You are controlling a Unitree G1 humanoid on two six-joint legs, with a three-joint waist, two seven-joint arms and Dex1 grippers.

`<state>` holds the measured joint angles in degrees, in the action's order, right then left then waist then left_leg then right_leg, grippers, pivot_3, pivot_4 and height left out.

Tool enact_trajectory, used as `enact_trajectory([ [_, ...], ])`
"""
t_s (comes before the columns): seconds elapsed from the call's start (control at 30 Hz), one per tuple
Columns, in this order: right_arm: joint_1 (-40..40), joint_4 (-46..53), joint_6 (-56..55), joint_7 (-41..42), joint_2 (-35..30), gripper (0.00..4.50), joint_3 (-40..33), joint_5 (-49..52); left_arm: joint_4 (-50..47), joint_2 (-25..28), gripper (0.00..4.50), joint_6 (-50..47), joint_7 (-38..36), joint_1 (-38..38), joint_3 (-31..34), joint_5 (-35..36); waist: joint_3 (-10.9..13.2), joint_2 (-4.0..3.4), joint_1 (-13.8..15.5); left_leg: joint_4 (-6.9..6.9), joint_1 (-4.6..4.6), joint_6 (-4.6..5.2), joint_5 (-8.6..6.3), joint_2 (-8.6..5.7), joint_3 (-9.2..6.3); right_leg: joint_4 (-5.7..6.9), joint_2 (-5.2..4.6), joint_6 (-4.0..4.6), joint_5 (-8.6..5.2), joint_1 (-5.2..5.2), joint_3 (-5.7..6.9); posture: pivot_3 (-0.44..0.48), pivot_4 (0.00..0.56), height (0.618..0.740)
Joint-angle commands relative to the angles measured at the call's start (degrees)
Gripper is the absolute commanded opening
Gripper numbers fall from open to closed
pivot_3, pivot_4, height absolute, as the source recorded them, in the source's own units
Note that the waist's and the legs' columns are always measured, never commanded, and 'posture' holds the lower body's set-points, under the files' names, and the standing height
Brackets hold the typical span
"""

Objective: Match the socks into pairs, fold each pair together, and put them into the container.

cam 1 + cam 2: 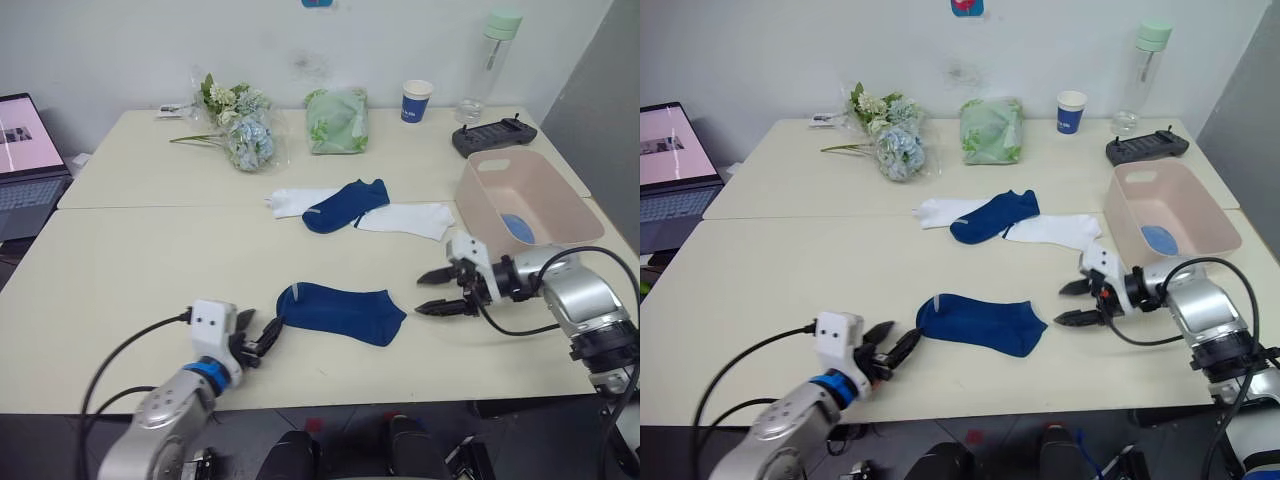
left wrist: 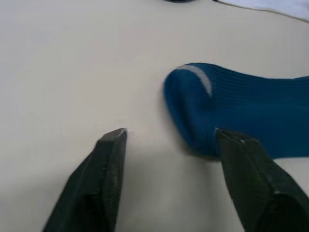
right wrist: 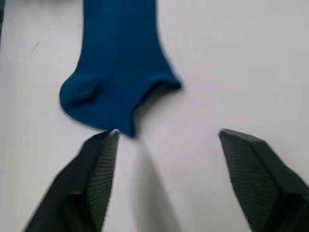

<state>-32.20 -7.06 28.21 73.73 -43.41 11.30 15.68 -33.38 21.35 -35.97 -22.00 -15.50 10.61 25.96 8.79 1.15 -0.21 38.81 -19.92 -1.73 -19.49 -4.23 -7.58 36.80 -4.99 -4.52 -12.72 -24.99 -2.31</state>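
1. A navy sock (image 1: 342, 312) lies flat at the bench's (image 1: 120, 260) 6 o'clock edge. The left gripper (image 1: 262, 338) is at its 9 o'clock end, the right gripper (image 1: 440, 293) just off its 3 o'clock end.
2. Both grippers are wide open and hold nothing. In the left wrist view one finger (image 2: 244, 164) overlaps the sock's edge.
3. The second navy sock (image 1: 345, 205) lies toward 12 o'clock across two white socks (image 1: 405, 217). The tub (image 1: 520, 195) stands at 3 o'clock with something light blue (image 1: 518, 227) inside.
4. Risks: a low pinch could scrape the bench and catch only a thin fold, so the sock slips free. If one gripper pulls first, the soft fabric may bunch or drag toward the 6 o'clock edge and drop off.
5. Hard to tell: whether the blue in the tub is one sock or a folded pair, since the wall cuts it off. The navy sock hides where the two white socks meet.
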Motion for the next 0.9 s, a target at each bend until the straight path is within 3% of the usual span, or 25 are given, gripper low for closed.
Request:
enact_trajectory([
  [0.03,1.6,7.9,0.8,-4.0,4.0,4.19,-3.4,4.1,-2.0,4.5,3.87,3.9,-5.2,1.6,6.0,2.8,0.0,0.02,0.0,0.0,0.0,0.0,0.0,0.03,-0.01,0.0,0.0,0.0,0.0,0.0,0.01,0.0,0.15,0.74],
  [0.07,2.3,9.5,0.8,-5.4,5.3,4.19,-3.6,4.3,-1.7,5.7,3.87,4.9,-6.6,2.3,6.7,3.0,0.0,0.02,0.0,-0.01,-0.01,0.0,0.0,0.06,-0.03,0.0,0.0,0.0,0.0,-0.01,0.02,0.0,0.15,0.74],
  [0.17,5.1,12.3,-4.4,-11.7,12.4,3.6,-0.5,1.1,1.9,9.7,3.31,11.1,-13.4,7.4,-1.1,-1.6,0.0,0.0,0.2,0.01,-0.01,-0.01,0.01,0.04,-0.05,0.0,0.0,0.0,0.0,0.02,0.06,0.0,0.15,0.74],
  [0.27,6.9,11.7,-9.3,-14.2,16.3,2.53,3.3,-2.8,6.9,10.7,2.35,15.1,-16.9,11.9,-8.5,-5.9,0.0,-0.03,0.2,0.02,0.01,0.0,0.01,-0.06,-0.03,-0.06,-0.08,0.0,0.01,0.09,0.02,0.0,0.15,0.74],
  [0.4,8.6,7.2,-13.3,-17.3,18.6,1.07,6.9,-7.4,18.0,8.2,1.08,18.8,-16.8,19.4,-16.5,-12.3,0.0,0.01,0.2,0.02,-0.01,0.0,0.0,-0.1,-0.04,-0.06,-0.03,0.0,0.01,0.01,0.05,0.0,0.15,0.74],
  [0.5,10.0,4.5,-15.8,-18.3,17.9,0.0,7.3,-10.0,25.0,7.8,0.07,22.1,-16.7,20.3,-19.0,-16.0,0.0,-0.01,-0.1,0.01,0.02,-0.01,0.01,-0.11,-0.03,0.01,0.03,0.01,0.01,-0.02,0.05,0.0,0.15,0.74],
  [0.73,12.6,3.8,-19.7,-16.3,11.4,0.0,5.0,-10.6,26.3,10.1,0.01,22.7,-18.3,17.2,-16.5,-15.0,0.0,-0.06,-0.3,-0.01,0.12,0.0,0.0,-0.06,0.0,0.02,0.04,0.0,0.01,0.06,-0.01,0.0,0.15,0.74],
  [0.9,13.2,7.0,-18.6,-14.4,10.1,0.0,-0.1,-4.1,21.1,10.3,0.01,23.7,-20.7,14.5,-12.7,-9.8,0.0,-0.05,-0.3,-0.01,0.12,0.0,0.0,-0.04,0.0,0.02,0.03,-0.01,0.01,0.08,-0.01,0.0,0.15,0.74],
])
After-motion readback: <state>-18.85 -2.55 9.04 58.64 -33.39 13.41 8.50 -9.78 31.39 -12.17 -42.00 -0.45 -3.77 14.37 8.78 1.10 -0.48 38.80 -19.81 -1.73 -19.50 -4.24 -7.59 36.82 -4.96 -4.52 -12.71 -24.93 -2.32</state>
